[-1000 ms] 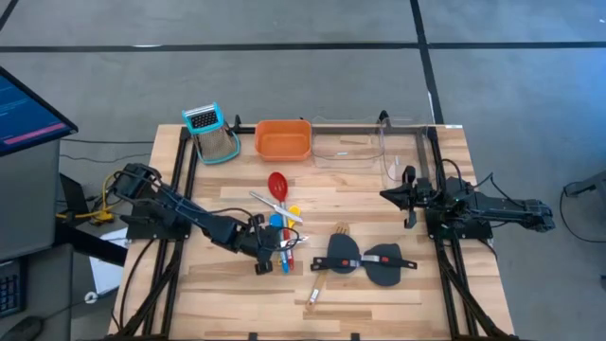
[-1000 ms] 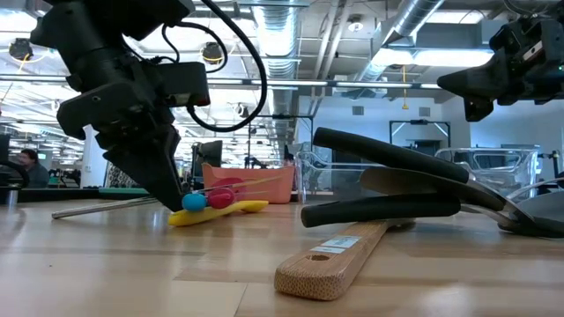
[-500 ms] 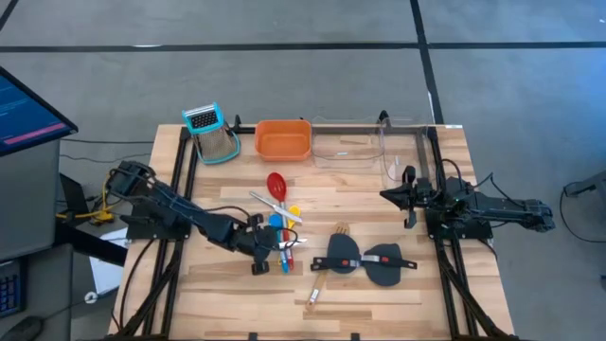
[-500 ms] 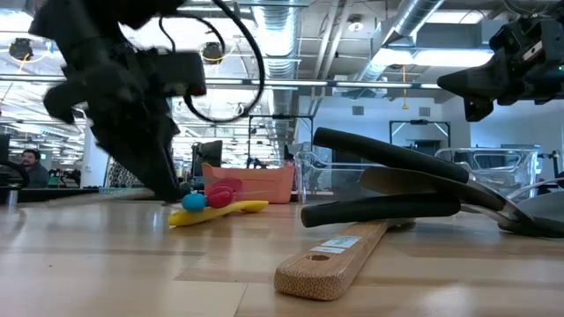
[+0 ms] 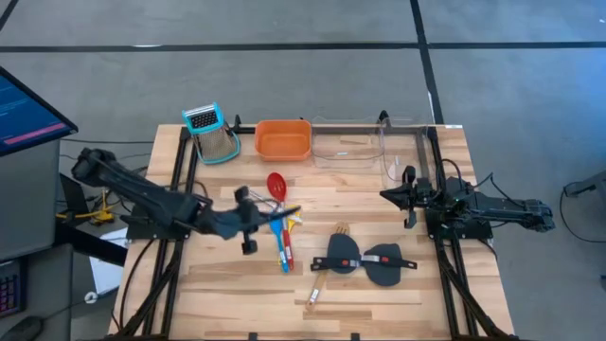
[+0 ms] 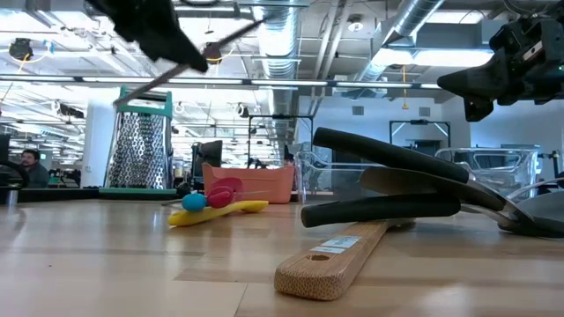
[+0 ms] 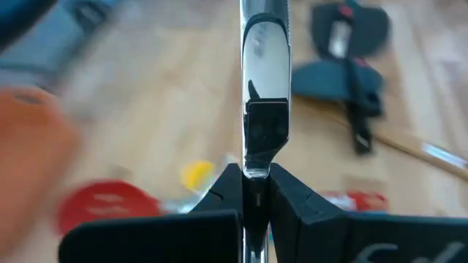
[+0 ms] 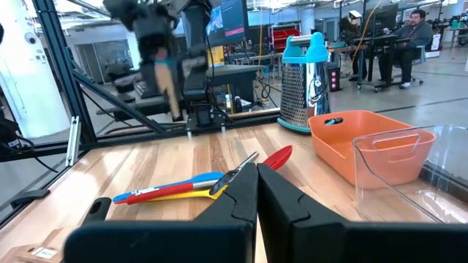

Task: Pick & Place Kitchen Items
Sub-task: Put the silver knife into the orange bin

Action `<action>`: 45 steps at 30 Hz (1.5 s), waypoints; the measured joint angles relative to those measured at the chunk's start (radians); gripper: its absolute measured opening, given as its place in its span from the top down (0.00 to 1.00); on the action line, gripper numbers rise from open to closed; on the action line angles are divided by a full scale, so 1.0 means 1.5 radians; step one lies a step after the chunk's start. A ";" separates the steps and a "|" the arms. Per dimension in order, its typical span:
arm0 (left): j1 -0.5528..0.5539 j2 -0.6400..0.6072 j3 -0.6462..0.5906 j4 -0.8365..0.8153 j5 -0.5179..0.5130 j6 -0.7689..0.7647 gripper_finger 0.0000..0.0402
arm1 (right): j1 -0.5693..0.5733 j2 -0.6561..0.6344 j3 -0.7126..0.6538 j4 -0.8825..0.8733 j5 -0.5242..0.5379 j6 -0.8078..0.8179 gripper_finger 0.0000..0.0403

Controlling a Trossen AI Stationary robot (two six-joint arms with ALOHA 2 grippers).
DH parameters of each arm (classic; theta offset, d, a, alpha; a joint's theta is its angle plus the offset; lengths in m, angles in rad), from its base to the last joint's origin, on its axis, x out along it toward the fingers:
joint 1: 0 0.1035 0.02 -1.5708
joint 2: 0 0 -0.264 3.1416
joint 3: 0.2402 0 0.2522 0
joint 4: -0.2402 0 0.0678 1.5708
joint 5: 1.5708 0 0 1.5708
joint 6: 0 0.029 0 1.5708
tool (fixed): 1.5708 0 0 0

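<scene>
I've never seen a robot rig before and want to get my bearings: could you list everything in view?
table: one, light wood, under everything
grater: one, silver with teal handle, back left
tray: one, orange, back middle
bins: clear plastic, back right; count unclear
spoons: three in a pile at the middle: red, blue, yellow
spatulas: two, black, front middle-right
wooden spatula: one, partly under the black ones
table knife: one, silver, held above the table
monitor: one, far left, off the table
left gripper: shut on the knife, over the spoons
right gripper: shut, empty, waiting at the right side
</scene>
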 joint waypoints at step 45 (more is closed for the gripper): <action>0.596 0.162 0.035 0.370 0.306 0.386 0.98 | -0.007 0.000 0.000 0.001 0.001 -0.007 1.00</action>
